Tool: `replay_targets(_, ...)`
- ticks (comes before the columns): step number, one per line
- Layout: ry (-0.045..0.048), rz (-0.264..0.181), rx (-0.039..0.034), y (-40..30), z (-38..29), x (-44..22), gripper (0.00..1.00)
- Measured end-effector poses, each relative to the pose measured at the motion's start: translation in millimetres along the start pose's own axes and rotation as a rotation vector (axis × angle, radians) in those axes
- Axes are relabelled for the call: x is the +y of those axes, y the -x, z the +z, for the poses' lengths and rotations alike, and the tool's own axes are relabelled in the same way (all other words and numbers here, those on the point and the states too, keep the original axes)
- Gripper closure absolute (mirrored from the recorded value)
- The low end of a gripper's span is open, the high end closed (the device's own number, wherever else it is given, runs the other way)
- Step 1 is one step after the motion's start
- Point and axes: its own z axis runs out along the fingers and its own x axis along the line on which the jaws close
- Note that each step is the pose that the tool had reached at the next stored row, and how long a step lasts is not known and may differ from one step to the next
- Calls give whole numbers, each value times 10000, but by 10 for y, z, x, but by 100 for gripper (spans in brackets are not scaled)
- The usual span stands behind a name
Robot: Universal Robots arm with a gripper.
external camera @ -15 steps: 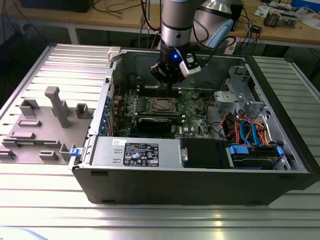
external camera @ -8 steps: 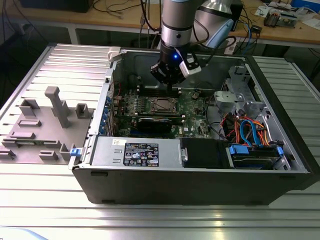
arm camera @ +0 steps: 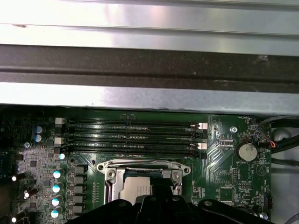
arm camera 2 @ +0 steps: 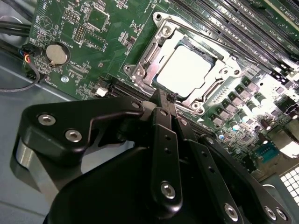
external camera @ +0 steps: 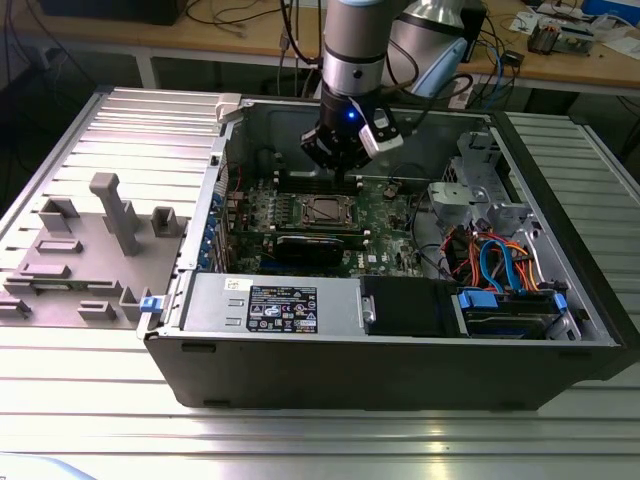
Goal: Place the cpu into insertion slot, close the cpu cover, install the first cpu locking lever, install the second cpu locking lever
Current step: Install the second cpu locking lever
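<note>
Start at the exterior view's left: the grey fixture tray (external camera: 90,255) on the counter (external camera: 320,440) plays no part now, so keep your attention inside the open computer case (external camera: 400,360). Moving toward the middle, the cpu (arm camera 2: 184,70) already sits in the insertion slot (arm camera 2: 205,100), and the cpu cover (arm camera 2: 149,60) lies down flat around it, framing the bright metal top. Your gripper (arm camera 2: 163,98) hangs just above the far edge of the socket, jaws drawn together and holding nothing. Judging by that, the lever work is the step in hand. Press with the tip on the lever alone, stay off the chip, and mind the memory slots (arm camera 2: 233,28) close beside the socket on its far side.
</note>
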Motion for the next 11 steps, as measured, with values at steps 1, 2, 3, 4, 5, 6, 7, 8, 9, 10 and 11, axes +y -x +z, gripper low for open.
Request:
replay_targets(1, -1, 0, 1, -1, -1, -16, 89)
replay_targets(2, 0, 0, 1, -1, -1, -16, 89)
replay_targets(3, -1, 0, 1, -1, -1, -16, 89)
replay_targets(4, 0, 0, 1, 0, -1, -16, 89)
replay_targets(5, 0, 0, 1, -1, -1, -17, 89)
replay_targets(6, 0, -1, 0, -1, -1, -17, 89)
replay_targets(7, 0, 0, 0, -1, -1, -17, 89)
replay_targets(8, 0, 0, 1, -1, -1, -17, 89)
replay_targets(9, 0, -1, 1, -1, -1, -18, 89)
replay_targets(10, 0, -1, 1, -1, -1, -20, 89)
replay_targets(11, -1, -3, 1, 0, -2, -24, 89)
